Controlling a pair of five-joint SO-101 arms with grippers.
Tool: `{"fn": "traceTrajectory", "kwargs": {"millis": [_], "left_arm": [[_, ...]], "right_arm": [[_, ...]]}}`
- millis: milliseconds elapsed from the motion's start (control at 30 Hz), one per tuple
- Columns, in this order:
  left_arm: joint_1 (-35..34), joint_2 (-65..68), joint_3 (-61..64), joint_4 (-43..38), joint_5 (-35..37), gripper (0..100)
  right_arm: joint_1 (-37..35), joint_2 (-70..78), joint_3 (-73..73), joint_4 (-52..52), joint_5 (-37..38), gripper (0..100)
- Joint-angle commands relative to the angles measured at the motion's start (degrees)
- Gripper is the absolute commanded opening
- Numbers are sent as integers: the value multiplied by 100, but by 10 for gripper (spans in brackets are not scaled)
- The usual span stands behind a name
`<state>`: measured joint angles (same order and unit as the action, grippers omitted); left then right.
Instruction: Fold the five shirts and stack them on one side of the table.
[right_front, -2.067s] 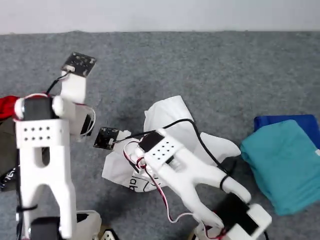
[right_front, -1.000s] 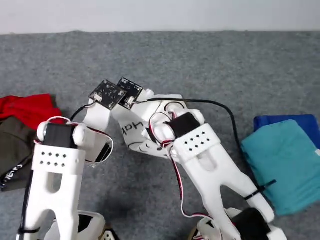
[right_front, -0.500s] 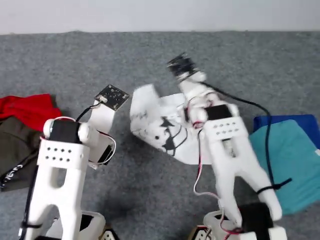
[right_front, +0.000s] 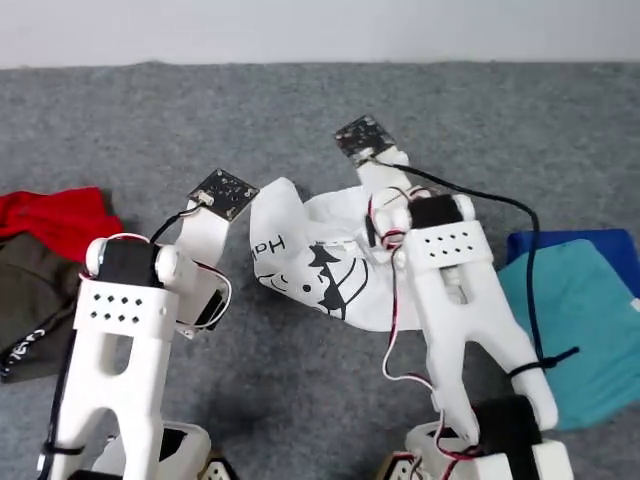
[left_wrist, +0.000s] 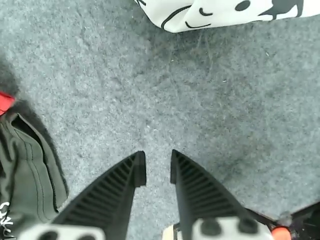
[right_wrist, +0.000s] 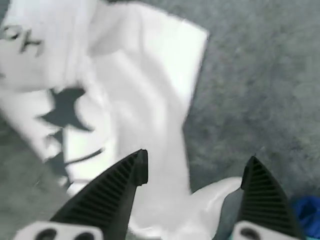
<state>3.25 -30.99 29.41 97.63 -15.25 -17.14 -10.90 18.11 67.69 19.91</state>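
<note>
Grey felt covered the worktop, with a pale wall running along its far edge. Near the middle lay the white shirt, printed side up and only loosely spread, one corner curled over towards the left arm. It looked part-way through being laid flat, not yet folded.

The right tool hung directly above the white shirt with its jaws spread wide and nothing between them. As far as I could tell through the blurred wrist view, it was not touching the cloth. That pose suited either letting go of a hem or lining up for a fresh pinch.

The left tool sat over bare felt just beside the shirt's near edge, its jaws almost together with a slim gap and nothing gripped. It seemed to be waiting for its partner.

On the right side of the worktop a teal shirt rested folded on top of a blue shirt, so I took that as the stack. On the left side a red shirt and a dark shirt lay crumpled against each other, presumably still awaiting their turn.
</note>
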Motion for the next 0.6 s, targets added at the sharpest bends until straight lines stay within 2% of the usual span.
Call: {"fn": "traceTrajectory", "kwargs": {"millis": [0, 167, 367, 467, 567], "left_arm": [[44, -62, -22, -44, -26, 88], [26, -62, -22, -44, -26, 88], [18, -62, -22, -44, -26, 88], [26, -62, -22, -44, -26, 88], [62, -105, -233, -53, -26, 88]], "right_arm": [[-251, -31, -484, 426, 44, 303], [-321, 136, -167, 127, 44, 303], [57, 743, 510, -1218, 44, 293], [400, 1147, 510, -1886, 44, 217], [831, 1367, 466, -2316, 44, 67]]}}
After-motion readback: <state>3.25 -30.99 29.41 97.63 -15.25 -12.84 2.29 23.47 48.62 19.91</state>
